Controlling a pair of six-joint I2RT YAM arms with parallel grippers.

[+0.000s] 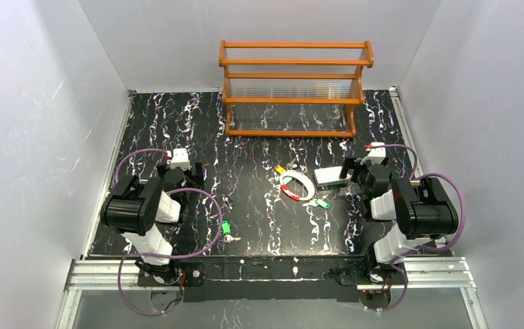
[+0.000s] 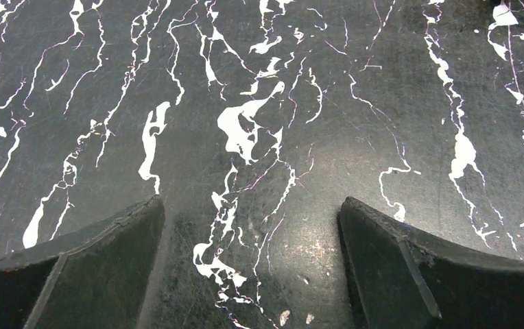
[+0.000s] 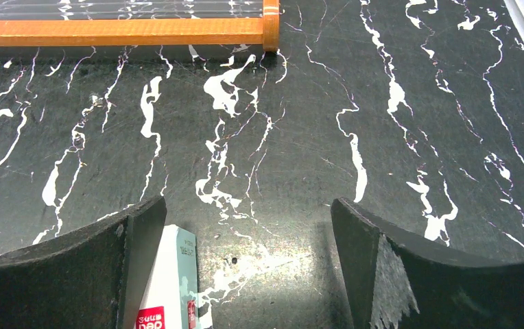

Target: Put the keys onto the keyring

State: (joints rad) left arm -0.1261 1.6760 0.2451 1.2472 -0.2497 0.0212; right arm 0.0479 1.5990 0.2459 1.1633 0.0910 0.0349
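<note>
The keyring (image 1: 297,185), an oval red-and-white loop, lies flat near the middle of the black marbled table. A yellow key (image 1: 280,169) lies just behind its left end. One green key (image 1: 323,203) rests at its front right. A second green key (image 1: 225,227) lies apart, nearer the left arm. My left gripper (image 1: 177,168) (image 2: 251,205) stands open over bare table, well left of the keyring. My right gripper (image 1: 363,164) (image 3: 249,205) is open too, right of the keyring, with nothing between its fingers. No key or keyring shows in either wrist view.
A white box (image 1: 329,177) (image 3: 170,281) lies right of the keyring, right beside the right gripper's left finger. An orange wooden rack (image 1: 293,89) (image 3: 122,31) stands at the back. Grey walls close in the table on three sides.
</note>
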